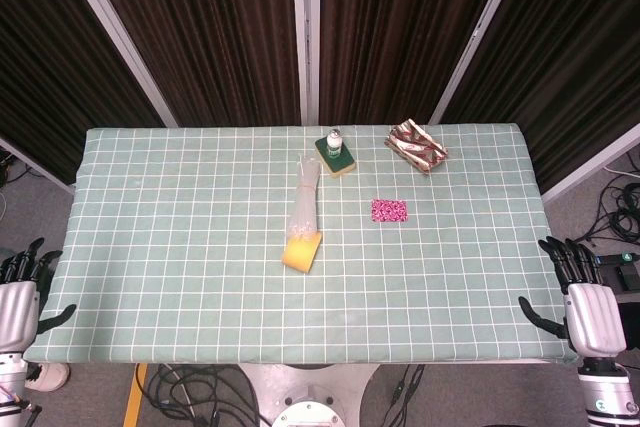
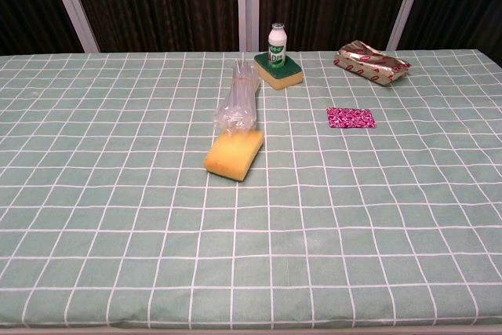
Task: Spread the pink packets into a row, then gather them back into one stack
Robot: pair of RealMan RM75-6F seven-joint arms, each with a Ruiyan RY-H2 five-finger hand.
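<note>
A single stack of pink packets [image 1: 389, 210] lies flat on the green checked tablecloth, right of centre; the chest view shows the pink stack [image 2: 351, 118] too. My left hand [image 1: 18, 299] hangs off the table's left front corner, fingers apart and holding nothing. Off the right front corner, my right hand [image 1: 587, 304] is likewise spread and empty. Both hands are far from the packets and show only in the head view.
A yellow sponge [image 1: 302, 251] lies mid-table with a clear plastic bag [image 1: 304, 196] behind it. A small white bottle [image 1: 334, 140] stands on a green-and-yellow sponge [image 1: 337, 156] at the back. A shiny red-patterned packet [image 1: 416, 145] lies at the back right.
</note>
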